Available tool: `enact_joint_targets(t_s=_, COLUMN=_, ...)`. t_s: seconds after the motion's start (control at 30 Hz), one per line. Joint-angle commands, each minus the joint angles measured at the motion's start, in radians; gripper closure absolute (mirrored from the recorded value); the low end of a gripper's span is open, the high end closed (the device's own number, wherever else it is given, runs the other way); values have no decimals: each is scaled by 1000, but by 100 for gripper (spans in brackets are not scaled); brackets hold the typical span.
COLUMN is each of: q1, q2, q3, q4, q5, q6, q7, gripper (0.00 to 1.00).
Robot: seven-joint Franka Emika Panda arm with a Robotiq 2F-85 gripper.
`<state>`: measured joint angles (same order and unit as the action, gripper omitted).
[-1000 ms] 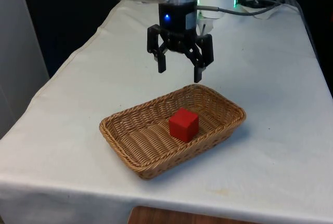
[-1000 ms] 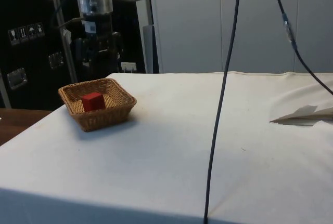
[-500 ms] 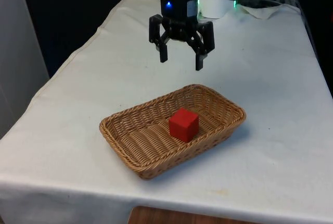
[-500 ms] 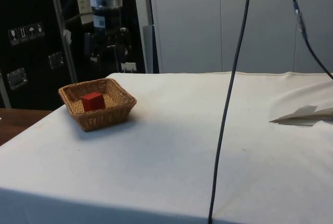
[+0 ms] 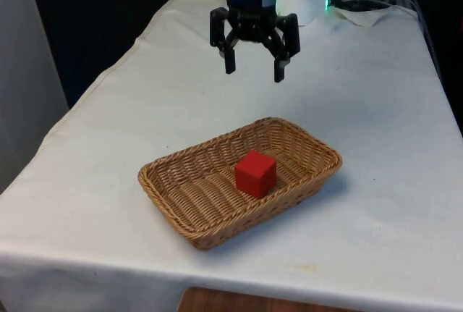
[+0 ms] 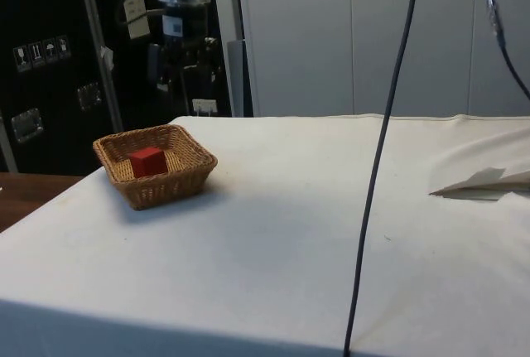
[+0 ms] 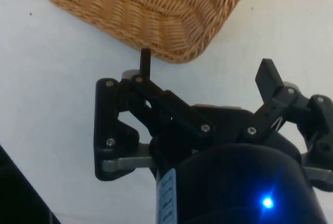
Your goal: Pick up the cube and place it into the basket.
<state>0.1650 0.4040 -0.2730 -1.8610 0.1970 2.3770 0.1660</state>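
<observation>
**Cube in basket, jaws empty and pulled back**

Compared with the earlier frames, the gripper is seen higher and further back toward the far end of the worktop; the cube and basket are unchanged. The jaws are spread wide and nothing is held between them, which is confirmed in the wrist view, where the gripper is seen over bare cloth just outside one corner of the basket.

The red cube is found inside the wicker basket, resting flat on the basket floor, slightly toward the front view's right of centre and apart from the walls. In the side view the cube is seen sitting low within the basket, with the gripper hanging above and behind it.

The placing step is judged complete; only retreat appears to be left.

Handling, as a judgement: the cube is likely light, rigid and not fragile, with flat, probably smooth faces. If a re-grasp is needed, it is best taken from above on two opposite vertical faces, with the jaws squared to the cube, which sits turned relative to the basket walls. The basket is likely light too and could be nudged if a rim is caught.
</observation>
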Motion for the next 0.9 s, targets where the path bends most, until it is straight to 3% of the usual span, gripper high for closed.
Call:
enact_joint_targets(t_s=0.0, q1=4, q2=-15, q3=-2, q4=-20, q5=-3, q6=19, q7=-1, gripper=0)
enact_joint_targets(t_s=0.37, q1=6, q2=-104, q3=-2, q4=-121, q5=-6, q6=48, q7=-25, gripper=0)
enact_joint_targets(t_s=0.87, q1=5, q2=-208, q3=-3, q4=-214, q5=-16, q6=42, q7=-58, gripper=0)
